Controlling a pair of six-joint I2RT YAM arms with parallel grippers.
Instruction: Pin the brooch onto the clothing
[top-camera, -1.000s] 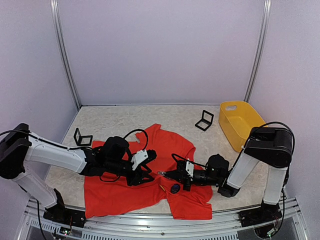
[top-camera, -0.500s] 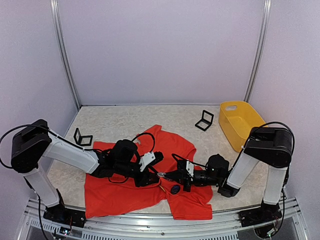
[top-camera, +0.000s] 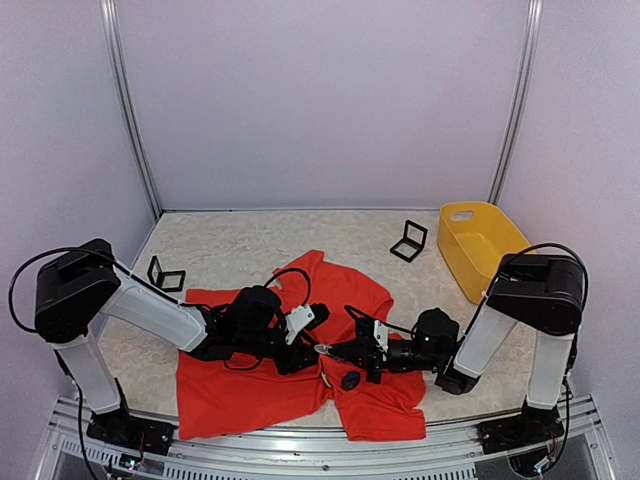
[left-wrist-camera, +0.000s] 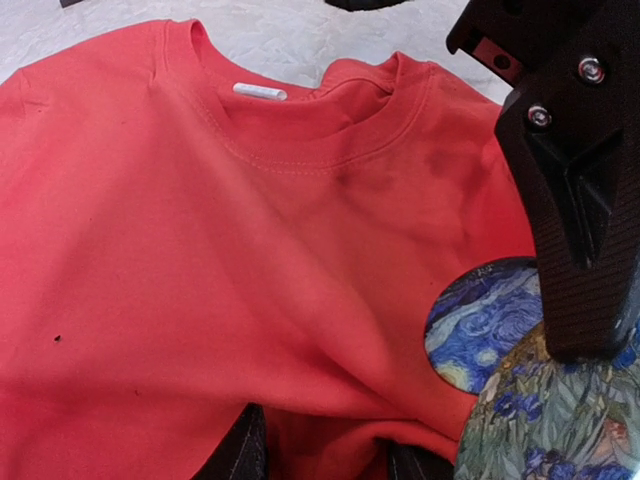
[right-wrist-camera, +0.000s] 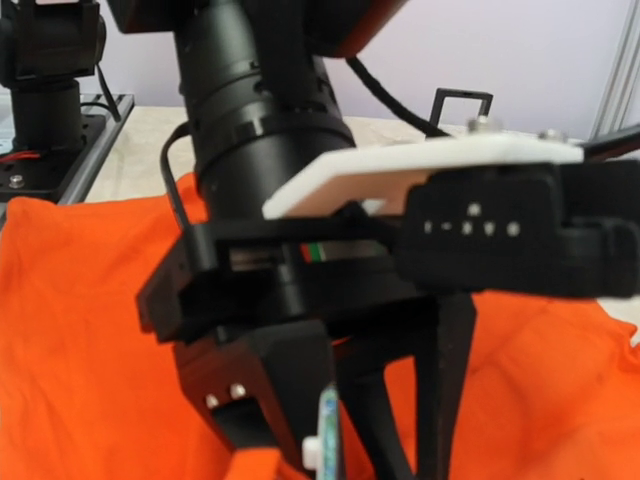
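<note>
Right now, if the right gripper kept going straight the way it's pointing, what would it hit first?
Most likely the left gripper: the right gripper points left across the shirt, and the right wrist view shows it close ahead, though depth is unclear.
</note>
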